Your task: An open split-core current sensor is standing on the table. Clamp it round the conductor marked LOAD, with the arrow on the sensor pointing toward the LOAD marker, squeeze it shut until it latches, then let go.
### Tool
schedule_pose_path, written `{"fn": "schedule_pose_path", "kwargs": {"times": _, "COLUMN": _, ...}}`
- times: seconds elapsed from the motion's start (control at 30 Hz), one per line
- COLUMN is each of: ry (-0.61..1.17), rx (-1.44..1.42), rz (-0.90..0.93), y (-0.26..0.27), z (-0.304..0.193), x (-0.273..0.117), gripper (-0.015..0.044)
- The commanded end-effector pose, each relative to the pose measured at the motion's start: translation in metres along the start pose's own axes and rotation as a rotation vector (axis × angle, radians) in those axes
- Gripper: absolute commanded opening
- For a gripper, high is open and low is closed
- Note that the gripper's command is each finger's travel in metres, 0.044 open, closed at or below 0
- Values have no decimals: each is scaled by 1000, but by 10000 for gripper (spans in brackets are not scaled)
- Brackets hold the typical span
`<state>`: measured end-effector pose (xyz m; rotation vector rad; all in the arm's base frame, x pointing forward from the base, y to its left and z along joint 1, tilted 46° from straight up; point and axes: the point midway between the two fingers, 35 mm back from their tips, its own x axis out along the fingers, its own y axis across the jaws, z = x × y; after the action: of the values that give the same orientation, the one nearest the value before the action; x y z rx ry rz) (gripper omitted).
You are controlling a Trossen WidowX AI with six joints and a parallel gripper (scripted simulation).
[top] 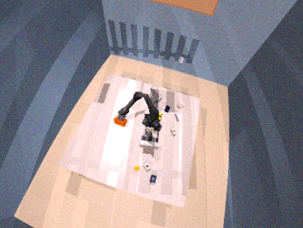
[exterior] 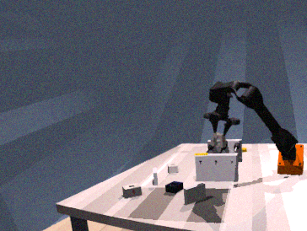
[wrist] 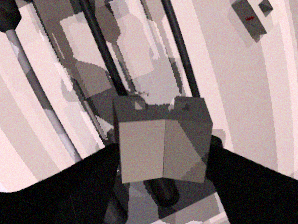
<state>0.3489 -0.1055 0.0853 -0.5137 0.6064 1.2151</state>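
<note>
My gripper [top: 151, 128] [exterior: 220, 131] [wrist: 162, 151] points down over the conductor rack and is shut on the grey split-core sensor [exterior: 218, 142] [wrist: 142, 150]. In the wrist view the sensor's two halves stand side by side between the fingers, with a notch at the far edge. The rack has white end panels [top: 149, 144] [exterior: 216, 169]. In the wrist view one conductor [wrist: 44, 100] runs at the left, a black one [wrist: 102, 45] leads toward the sensor's left part and another [wrist: 181, 50] toward its right part. The LOAD marker, the arrow, the latch and whether a conductor lies inside the sensor cannot be made out.
The orange arm base [top: 121, 121] [exterior: 291, 162] stands beside the rack. Around the rack lie dark blue blocks [top: 153, 179] [exterior: 174, 186], pale blocks [top: 173, 131] [exterior: 131, 190] and a yellow disc [top: 136, 168]. A grey upright plate [exterior: 195, 194] stands near the table edge.
</note>
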Motion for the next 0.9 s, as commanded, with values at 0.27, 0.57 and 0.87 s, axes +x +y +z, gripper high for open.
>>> {"fn": "schedule_pose_path", "kwargs": {"times": 0.27, "ry": -44, "rx": -376, "rz": -57, "y": -32, "z": 21, "x": 11, "gripper": 0}}
{"fn": "schedule_pose_path", "kwargs": {"times": 0.57, "ry": -43, "rx": -376, "rz": -57, "y": -33, "z": 21, "x": 23, "gripper": 0}}
{"fn": "schedule_pose_path", "kwargs": {"times": 0.87, "ry": -43, "rx": -376, "rz": -57, "y": -34, "z": 22, "x": 37, "gripper": 0}}
